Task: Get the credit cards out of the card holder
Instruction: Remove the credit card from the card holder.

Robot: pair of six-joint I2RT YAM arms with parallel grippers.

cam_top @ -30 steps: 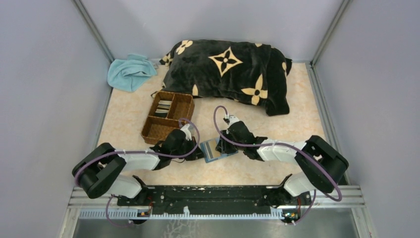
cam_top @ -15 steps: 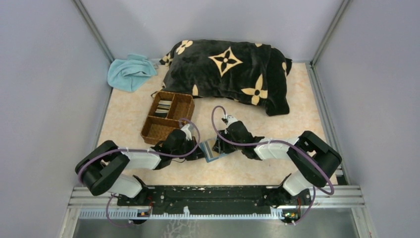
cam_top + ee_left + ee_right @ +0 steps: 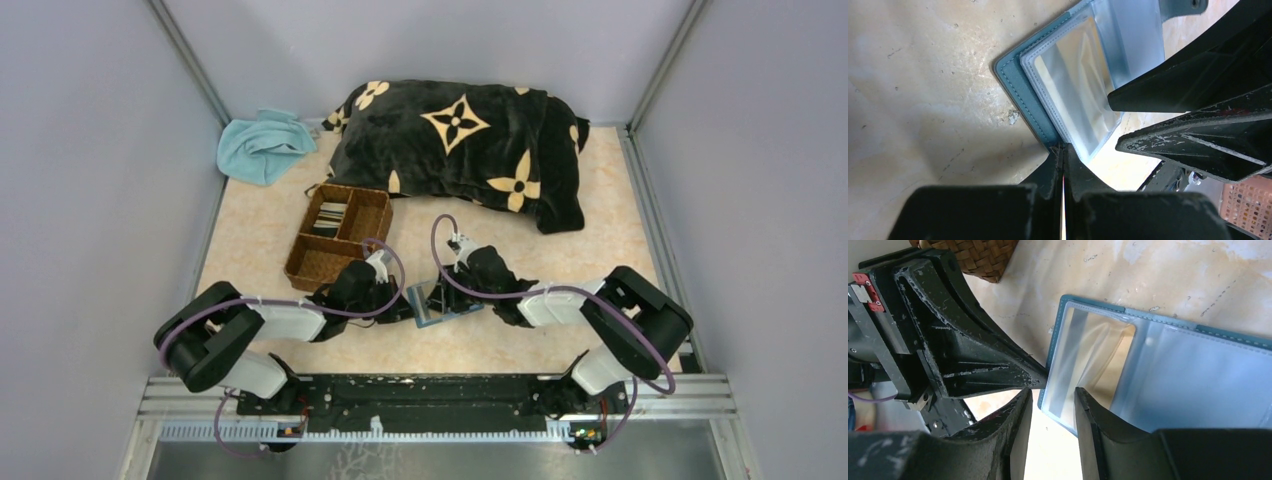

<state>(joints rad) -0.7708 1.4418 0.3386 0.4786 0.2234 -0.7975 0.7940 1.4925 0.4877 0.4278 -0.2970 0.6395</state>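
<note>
- Left gripper (image 3: 1063, 150): jaws clenched tight, tips against the teal edge of the card holder (image 3: 1023, 85). Whether they nip the cover I cannot tell.
- Right gripper (image 3: 1053, 390): jaws released and apart, straddling the lower-left corner of the holder's clear sleeve.
- The card holder lies open on the table (image 3: 600, 200), low centre of the top view, between both grippers.
- Credit cards (image 3: 330, 215) sit in the upper-left compartment of the woven tray (image 3: 300, 270), up-left of the holder.

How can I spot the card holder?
Find the big black flowered pillow at the back, then the brown woven tray in front of it. Just right of the tray is the card holder: flat, teal-blue, opened like a book, with clear pockets inside.
</note>
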